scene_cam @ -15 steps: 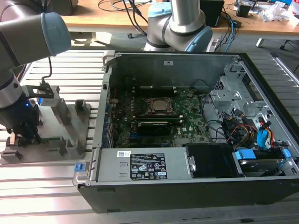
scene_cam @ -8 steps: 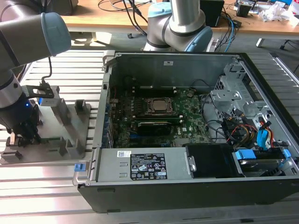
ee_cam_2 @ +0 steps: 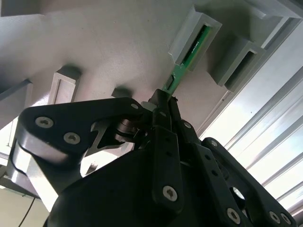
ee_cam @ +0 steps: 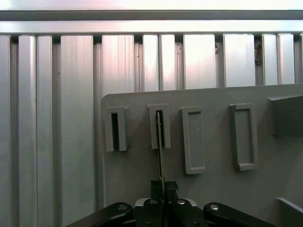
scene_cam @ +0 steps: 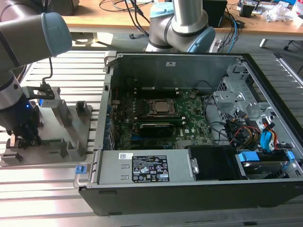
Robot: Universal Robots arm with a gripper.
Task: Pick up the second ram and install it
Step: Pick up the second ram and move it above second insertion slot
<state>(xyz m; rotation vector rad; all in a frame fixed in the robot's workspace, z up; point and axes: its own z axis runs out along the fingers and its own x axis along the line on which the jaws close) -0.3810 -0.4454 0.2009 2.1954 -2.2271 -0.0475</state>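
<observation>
End effector (scene_cam: 21,138) down at grey holder tray (scene_cam: 49,158), possibly in contact

Green second ram (ee_cam_2: 174,78); grey tray (ee_cam: 218,142); black hand (ee_cam_2: 164,100).

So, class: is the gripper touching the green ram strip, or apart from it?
Touching. In the second wrist view the gripper pinches one end of the second ram, with no gap showing.

**Glare on slats, shade in case**

The computer case (scene_cam: 180,71) is being lit softly from above, its floor being left shaded. In the second wrist view the table slats (ee_cam_2: 267,142) are being washed out by glare, the gripper (ee_cam_2: 163,99) being rendered dark.
</observation>
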